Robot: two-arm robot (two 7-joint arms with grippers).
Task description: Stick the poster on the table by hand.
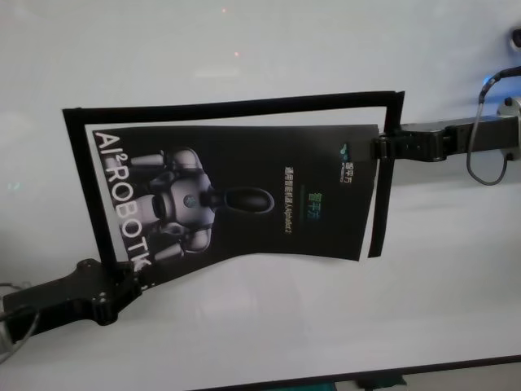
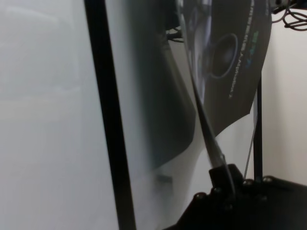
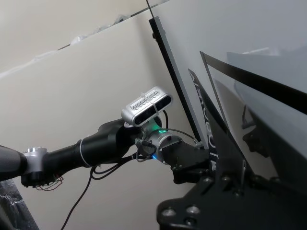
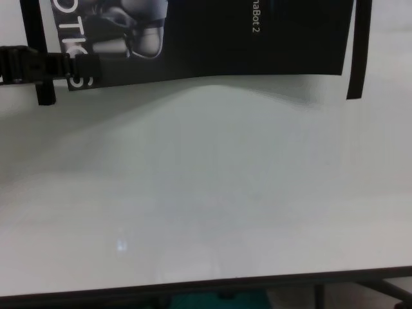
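The poster (image 1: 244,195) is a black glossy sheet with a grey-white robot picture and white lettering. It hangs bowed a little above the white table (image 1: 269,326) and casts a shadow in the chest view (image 4: 212,38). My left gripper (image 1: 134,273) is shut on its near left corner; it also shows in the chest view (image 4: 74,64). My right gripper (image 1: 378,148) is shut on the poster's right edge near the far corner. In the left wrist view the poster (image 2: 230,57) runs edge-on into my own fingers (image 2: 221,172).
Narrow black tape strips lie on the table around the poster: one along the far side (image 1: 228,104), one on the left (image 1: 85,179), one on the right (image 1: 381,204). The table's dark front edge (image 4: 206,286) is near. The right wrist view shows my left arm's camera (image 3: 146,105).
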